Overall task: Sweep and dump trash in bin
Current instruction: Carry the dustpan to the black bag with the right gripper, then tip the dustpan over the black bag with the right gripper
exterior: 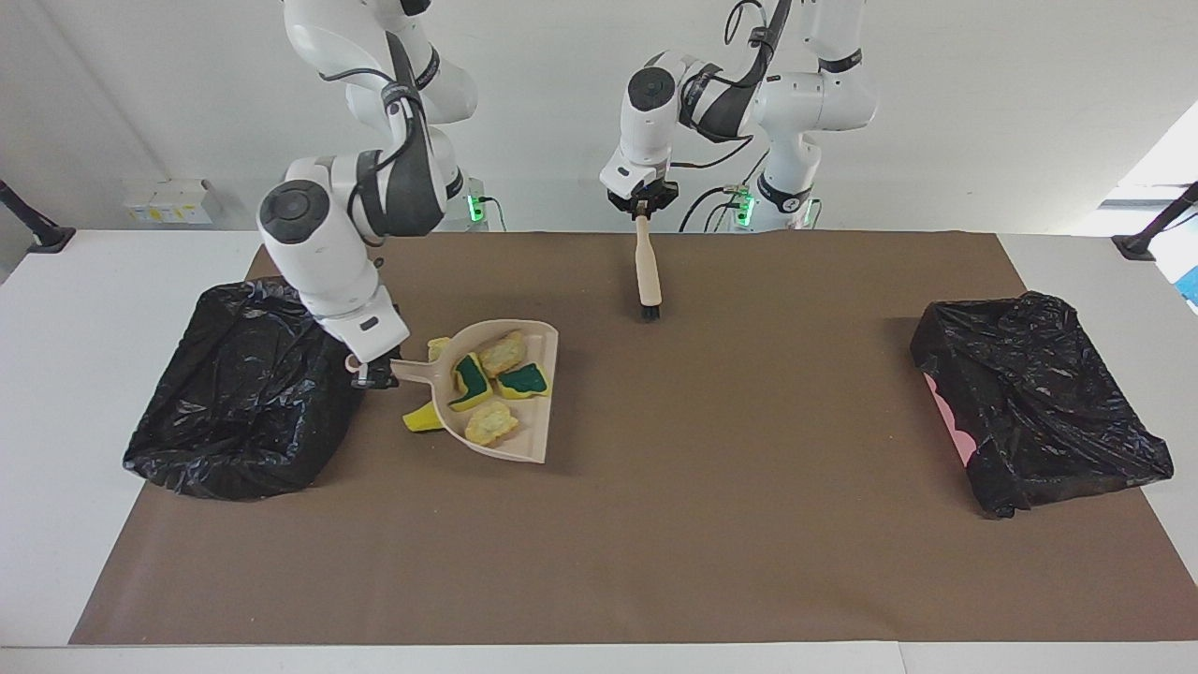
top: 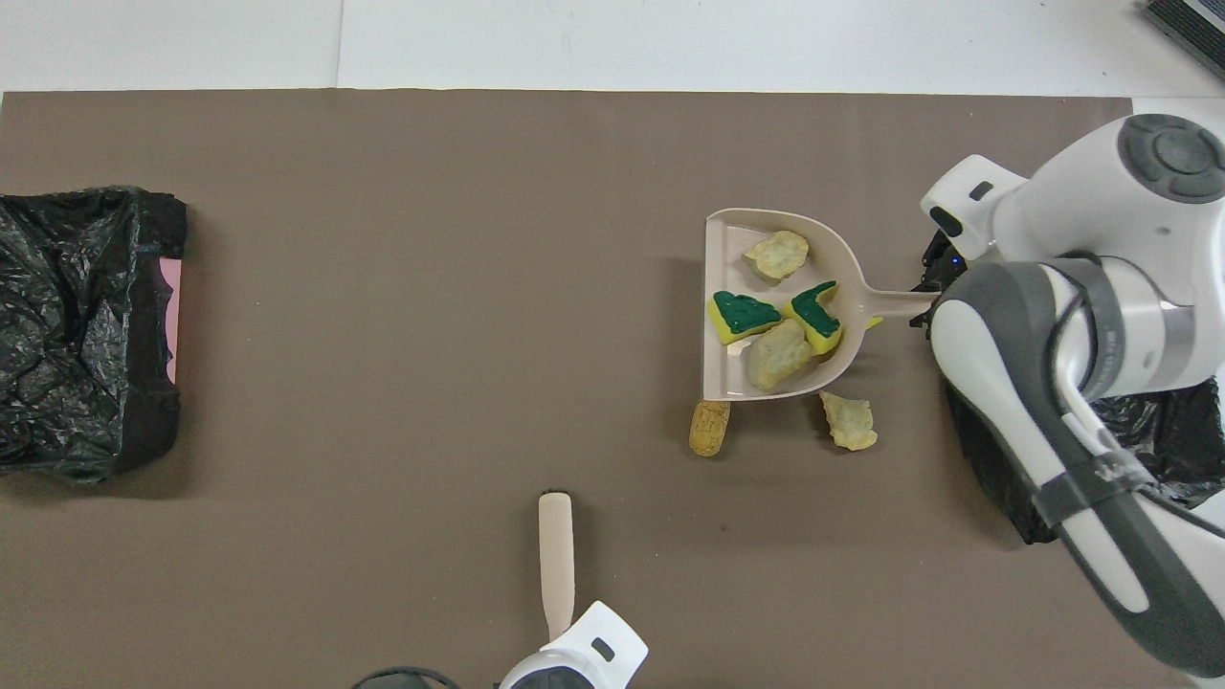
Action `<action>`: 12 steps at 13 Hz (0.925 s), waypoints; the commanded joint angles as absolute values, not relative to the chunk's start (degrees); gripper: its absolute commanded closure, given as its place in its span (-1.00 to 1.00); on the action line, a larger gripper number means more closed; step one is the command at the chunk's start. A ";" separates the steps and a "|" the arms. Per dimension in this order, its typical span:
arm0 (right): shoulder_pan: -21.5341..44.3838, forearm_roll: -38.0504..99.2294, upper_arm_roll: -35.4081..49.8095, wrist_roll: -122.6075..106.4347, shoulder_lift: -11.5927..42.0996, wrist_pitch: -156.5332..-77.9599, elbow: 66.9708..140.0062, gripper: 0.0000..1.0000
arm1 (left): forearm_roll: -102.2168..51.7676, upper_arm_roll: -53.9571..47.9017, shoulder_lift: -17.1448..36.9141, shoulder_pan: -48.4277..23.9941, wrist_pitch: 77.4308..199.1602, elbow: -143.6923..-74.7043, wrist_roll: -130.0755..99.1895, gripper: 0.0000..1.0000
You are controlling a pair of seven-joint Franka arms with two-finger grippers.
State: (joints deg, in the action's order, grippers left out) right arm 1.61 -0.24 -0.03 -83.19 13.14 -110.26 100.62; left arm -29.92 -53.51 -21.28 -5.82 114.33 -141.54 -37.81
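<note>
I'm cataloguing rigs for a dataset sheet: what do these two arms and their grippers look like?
Both arms are glossy white with dark grey joint bands and round grey joint caps, and black cables run along them. The left gripper and the right gripper are black under white wrist housings.

No text, label, brand, number or sign can be read on anything shown in either view. Faint lettering is carried by a dark band on the right arm (top: 1101, 469) in the overhead view, but it cannot be made out.
</note>
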 commanded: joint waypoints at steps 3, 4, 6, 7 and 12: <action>-9.38 -0.09 0.35 -96.65 13.53 -109.69 98.11 1.00 | -34.80 -55.37 -24.17 -6.68 117.42 -144.84 -37.97 1.00; -11.32 -0.17 0.35 -99.12 14.41 -109.51 96.00 1.00 | -34.80 -55.28 -24.00 -6.68 117.33 -144.84 -37.45 0.54; -14.22 -0.26 0.18 -104.04 14.59 -109.34 95.27 1.00 | -34.80 -55.02 -23.64 -6.42 116.81 -144.76 -36.66 -0.78; -15.80 -0.96 0.09 -105.63 14.50 -109.16 94.93 1.00 | -34.80 -54.93 -23.21 -5.81 116.89 -144.41 -35.61 -1.00; -25.12 -5.61 0.00 -112.32 13.98 -109.16 93.96 1.00 | -24.21 -46.88 -20.49 -4.57 117.33 -140.02 -26.20 -1.00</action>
